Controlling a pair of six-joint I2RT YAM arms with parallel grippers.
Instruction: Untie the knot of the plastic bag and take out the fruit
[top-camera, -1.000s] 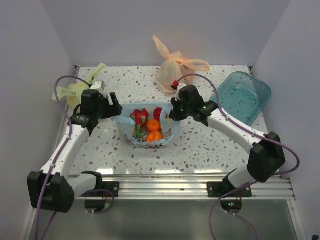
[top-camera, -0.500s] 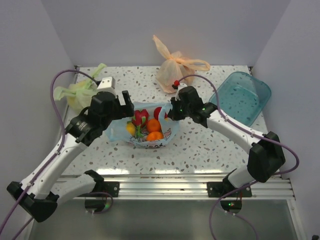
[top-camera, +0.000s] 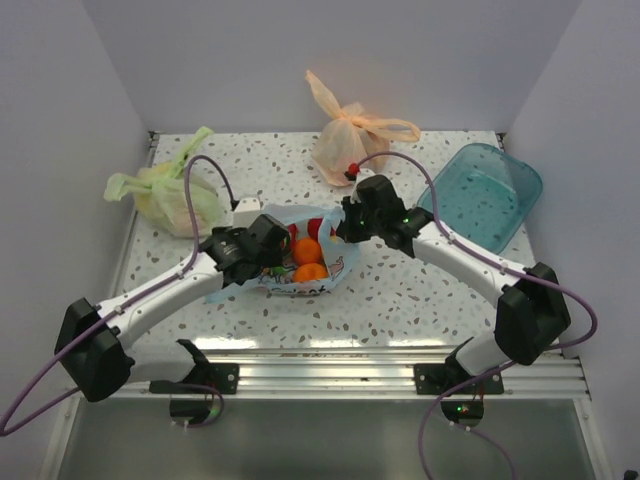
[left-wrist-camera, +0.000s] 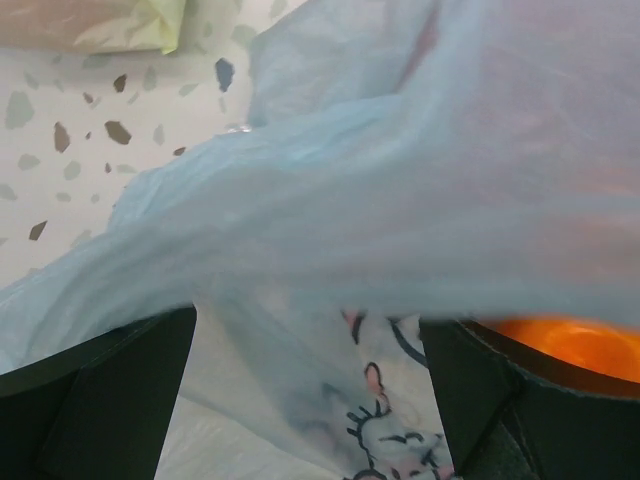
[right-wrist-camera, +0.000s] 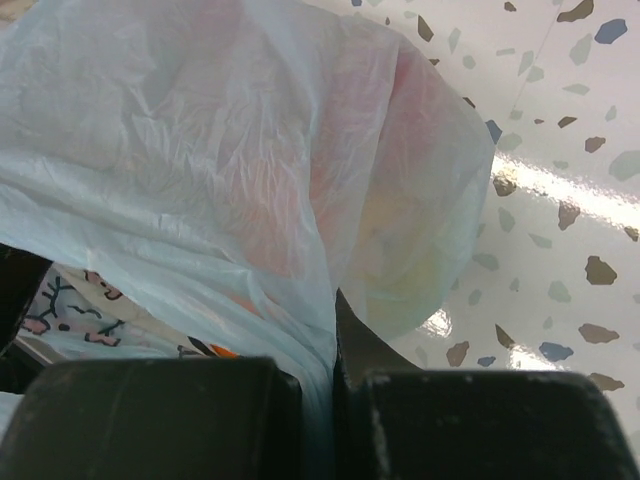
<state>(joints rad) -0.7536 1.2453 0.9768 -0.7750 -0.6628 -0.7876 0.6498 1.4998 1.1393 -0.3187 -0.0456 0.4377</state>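
The light blue plastic bag (top-camera: 300, 280) lies at the table's middle with its mouth open; no knot shows on it. Inside are orange fruit (top-camera: 307, 250) and red fruit (top-camera: 318, 228). My left gripper (top-camera: 275, 258) is open at the bag's left side. In the left wrist view (left-wrist-camera: 310, 340) its jaws stand wide apart with the printed bag film (left-wrist-camera: 400, 200) draped before them and an orange fruit (left-wrist-camera: 570, 340) at the right. My right gripper (top-camera: 350, 222) is shut on the bag's right rim; in the right wrist view (right-wrist-camera: 333, 370) the film (right-wrist-camera: 200, 150) is pinched between the fingers.
A green bag (top-camera: 170, 195) sits at the far left and shows in the left wrist view (left-wrist-camera: 90, 20). An orange bag (top-camera: 345, 135) stands at the back. A teal bin (top-camera: 485, 195) is at the right. Walls close in the table on three sides.
My left gripper moved away from the bag's left rim, swung up and right, then came down low against the bag's left side. The bag's left side slumped. The right gripper kept its hold.
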